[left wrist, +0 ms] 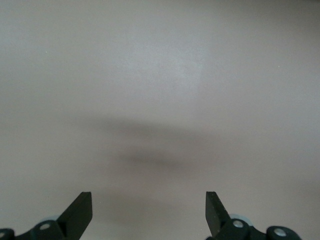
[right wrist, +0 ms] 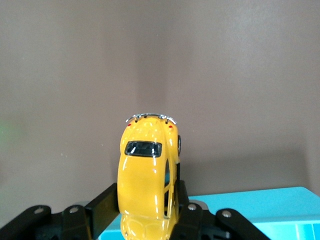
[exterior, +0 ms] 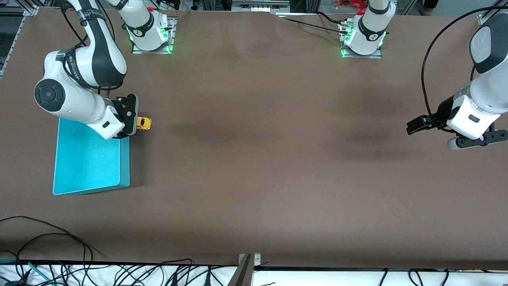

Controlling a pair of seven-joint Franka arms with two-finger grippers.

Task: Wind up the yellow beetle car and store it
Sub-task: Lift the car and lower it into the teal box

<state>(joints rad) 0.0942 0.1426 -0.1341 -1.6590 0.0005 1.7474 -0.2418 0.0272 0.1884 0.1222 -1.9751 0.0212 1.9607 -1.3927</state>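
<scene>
The right gripper (exterior: 137, 121) clamps the yellow beetle car (exterior: 143, 123) just beside the turquoise bin (exterior: 124, 167), over its rim; released here, it could miss. The left gripper (exterior: 476, 140) waits wide open, empty.

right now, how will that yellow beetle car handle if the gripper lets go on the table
The yellow beetle car, pinched by the right gripper, looks rigid and probably light. Its glossy, rounded shell may slip. On its wheels, it would likely roll.

Brown table top (exterior: 254, 159), matte, evenly lit, soft shadows. Black cables (exterior: 59, 254) along the edge nearest the front camera. Green lights (exterior: 151, 51) at two mounting plates.
</scene>
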